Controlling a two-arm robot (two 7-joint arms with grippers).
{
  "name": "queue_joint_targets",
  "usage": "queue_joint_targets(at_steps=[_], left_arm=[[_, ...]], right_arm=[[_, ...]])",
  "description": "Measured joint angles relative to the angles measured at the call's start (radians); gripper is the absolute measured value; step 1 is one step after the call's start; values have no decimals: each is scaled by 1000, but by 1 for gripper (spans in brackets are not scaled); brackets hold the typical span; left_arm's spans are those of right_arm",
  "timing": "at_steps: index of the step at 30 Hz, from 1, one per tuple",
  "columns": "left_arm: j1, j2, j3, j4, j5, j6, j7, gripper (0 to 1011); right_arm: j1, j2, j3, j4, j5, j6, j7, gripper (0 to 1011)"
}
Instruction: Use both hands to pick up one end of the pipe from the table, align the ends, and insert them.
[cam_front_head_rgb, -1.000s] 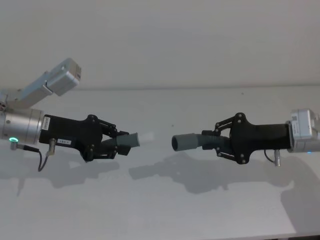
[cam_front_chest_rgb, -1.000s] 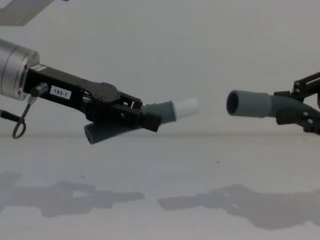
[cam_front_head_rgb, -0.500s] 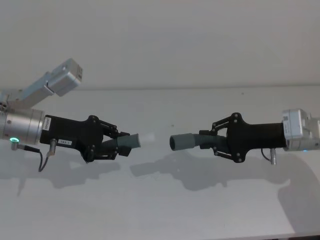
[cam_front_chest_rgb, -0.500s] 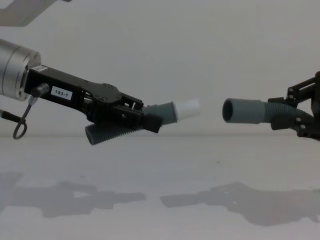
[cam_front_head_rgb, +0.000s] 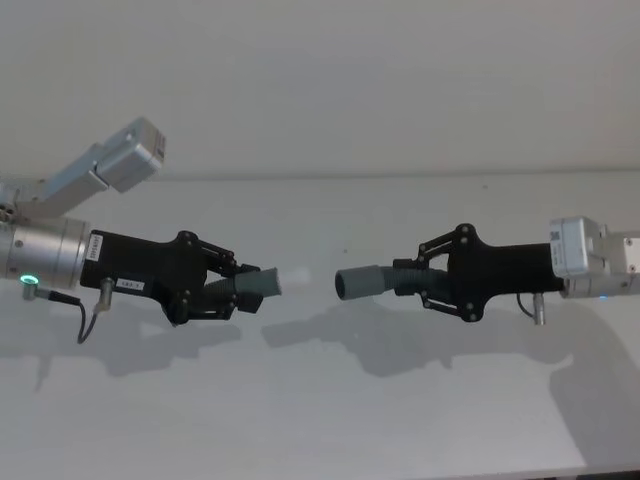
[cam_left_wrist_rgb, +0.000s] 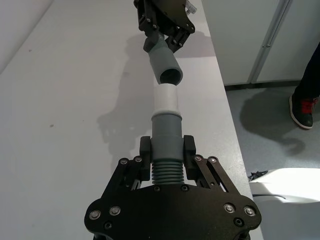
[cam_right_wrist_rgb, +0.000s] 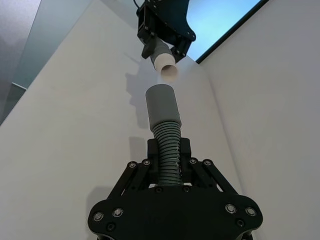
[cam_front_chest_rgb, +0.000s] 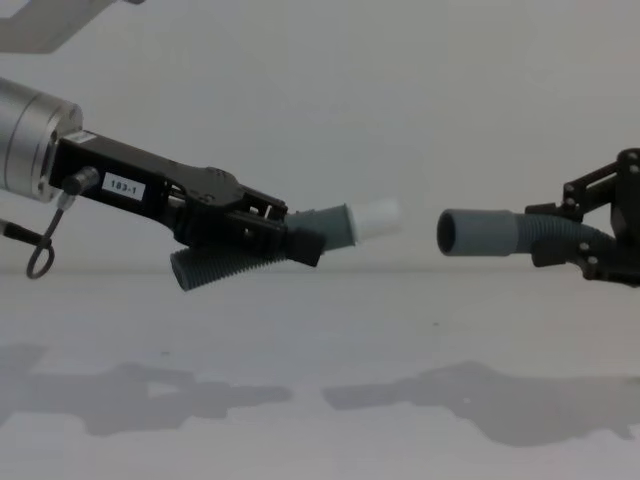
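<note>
Both pipe pieces hang above the white table (cam_front_head_rgb: 320, 400). My left gripper (cam_front_head_rgb: 240, 290) is shut on one corrugated pipe piece (cam_front_chest_rgb: 215, 265), whose narrow cuff with a white tip (cam_front_chest_rgb: 375, 213) points right and slightly up. My right gripper (cam_front_head_rgb: 425, 285) is shut on the other pipe piece, its wide socket cuff (cam_front_chest_rgb: 475, 232) facing left. A small gap separates the two ends. From the left wrist, the white tip (cam_left_wrist_rgb: 165, 100) sits just short of the socket mouth (cam_left_wrist_rgb: 167, 65). From the right wrist, the socket (cam_right_wrist_rgb: 161, 105) points at the tip (cam_right_wrist_rgb: 168, 71).
A tiny dark speck (cam_front_chest_rgb: 436, 323) marks the table below the gap. The left wrist view shows the table's edge, with floor beyond it and a person's shoe (cam_left_wrist_rgb: 302, 107). A plain wall stands behind the table.
My right gripper has moved left with its pipe piece, narrowing the gap between socket and white tip. The left gripper has barely moved.
</note>
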Motion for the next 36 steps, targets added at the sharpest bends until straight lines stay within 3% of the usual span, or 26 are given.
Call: queue_joint_targets(at_steps=[36], left_arm=[[0,0,0,0,0,0,0,343]], right_arm=[[38,-38,-35,49,-17,-17,-42,215]])
